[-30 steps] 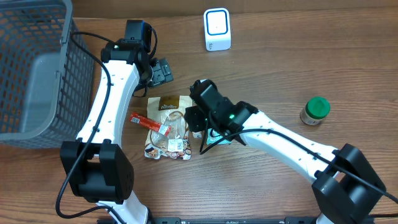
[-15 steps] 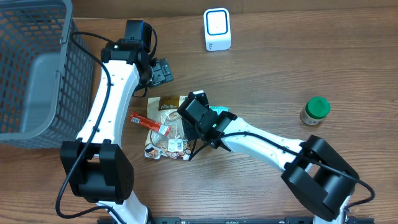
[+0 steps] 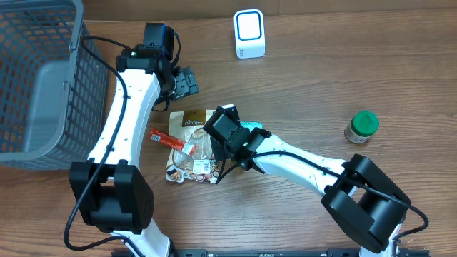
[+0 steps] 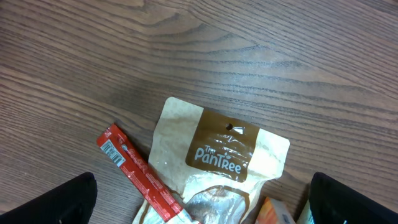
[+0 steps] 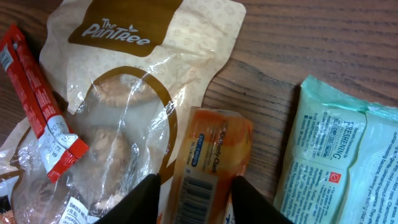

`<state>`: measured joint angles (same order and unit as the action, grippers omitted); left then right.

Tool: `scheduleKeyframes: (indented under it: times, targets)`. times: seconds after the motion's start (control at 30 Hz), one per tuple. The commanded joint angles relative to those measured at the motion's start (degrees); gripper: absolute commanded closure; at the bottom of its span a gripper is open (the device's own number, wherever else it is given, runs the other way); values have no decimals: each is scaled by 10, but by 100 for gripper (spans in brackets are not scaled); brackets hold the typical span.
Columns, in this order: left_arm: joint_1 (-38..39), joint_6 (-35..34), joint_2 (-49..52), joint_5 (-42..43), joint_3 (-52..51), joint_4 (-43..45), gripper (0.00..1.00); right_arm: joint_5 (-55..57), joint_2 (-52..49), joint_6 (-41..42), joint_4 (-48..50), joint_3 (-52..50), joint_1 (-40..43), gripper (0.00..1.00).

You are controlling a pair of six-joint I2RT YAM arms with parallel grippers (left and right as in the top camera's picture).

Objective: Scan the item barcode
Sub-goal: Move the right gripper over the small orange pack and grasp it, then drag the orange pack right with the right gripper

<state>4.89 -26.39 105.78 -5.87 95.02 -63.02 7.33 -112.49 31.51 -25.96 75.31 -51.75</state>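
Note:
An orange snack bar point(image 5: 210, 155) lies barcode-up on the table between a PanTree pouch point(image 5: 124, 93) and a teal packet point(image 5: 342, 155). My right gripper point(image 5: 196, 186) is low over the bar, open. Its fingers point(image 5: 142, 200) flank the bar's long sides; the right one is at the bar's edge, and a thin gap shows on the left. In the overhead view the right gripper point(image 3: 223, 130) hides the bar. The white scanner point(image 3: 249, 33) stands at the back. My left gripper point(image 3: 187, 82) hangs wide open above the pouch point(image 4: 217, 155), holding nothing.
A red stick sachet point(image 3: 171, 141) lies across the pouch's left side. A grey wire basket point(image 3: 36, 78) fills the far left. A jar with a green lid point(image 3: 362, 127) stands at the right.
My right gripper has come down over the orange bar, and its jaws have narrowed around it. The left arm has not moved.

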Motion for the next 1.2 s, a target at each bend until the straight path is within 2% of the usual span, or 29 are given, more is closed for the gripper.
scheduleKeyframes:
  times: [0.0,0.3,0.5,0.7,0.8,0.9,1.0,1.17]
  targets:
    - [0,7,-9,-5,7,0,0,6,-6,2,2,-4,0,60]
    - [0,7,-9,-5,7,0,0,8,-30,2,4,-4,0,60]
    - [0,7,-9,-5,7,0,0,8,-28,2,1,2,1,75]
    - [0,7,-9,-5,7,0,0,9,28,-5,-14,17,1,78]
    - [0,7,-9,-5,7,0,0,50,71,-5,-37,17,1,83]
    - [0,7,-9,-5,7,0,0,124,97,-5,-85,17,1,83]
    - [0,7,-9,-5,7,0,0,222,101,-4,-158,16,2,83]
    - [0,7,-9,-5,7,0,0,288,98,-4,-223,2,19,83]
